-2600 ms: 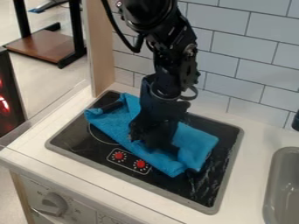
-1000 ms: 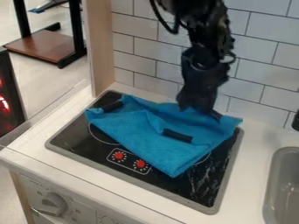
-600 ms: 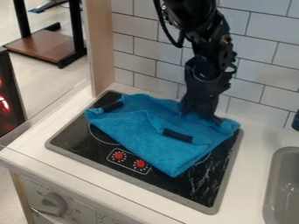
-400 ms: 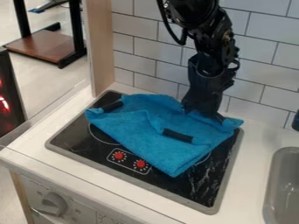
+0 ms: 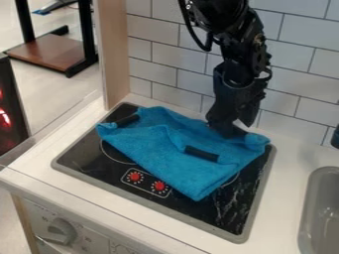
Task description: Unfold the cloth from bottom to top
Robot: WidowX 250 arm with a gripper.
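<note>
Blue cloth (image 5: 162,156): lying across the hob (image 5: 81,155), opened out over much of it, near corner pointing at the front, far-right end bunched and rumpled. Mostly unfolded, by the look of it; this seems to be the laying-down of the far edge.

Black gripper (image 5: 238,127): over the cloth's far-right part, pointing down, its fingers apart with a pale gap between them. Nothing looks pinched there.

Best play: lift straight up and clear before swinging away, so no fingertip snags the pile and drags the flap back. If another pull is wanted, a shallow pinch on the far edge, then low and smooth toward the far side, should flatten it.

Dark strips: one (image 5: 201,154) in the middle of the cloth, another (image 5: 127,120) by its left corner; whether they are part of it, can't tell.

Red dials (image 5: 147,181): a pair at the near left of the hob, just beside the cloth, out of the way of a far-side pull.

Tiled wall (image 5: 301,69): close behind the gripper, and the real limit; too long a pull could bump it.

Wooden panel (image 5: 114,54): upright at far left, apart from the gripper.

Sink (image 5: 306,203): off to the right, well apart.
</note>
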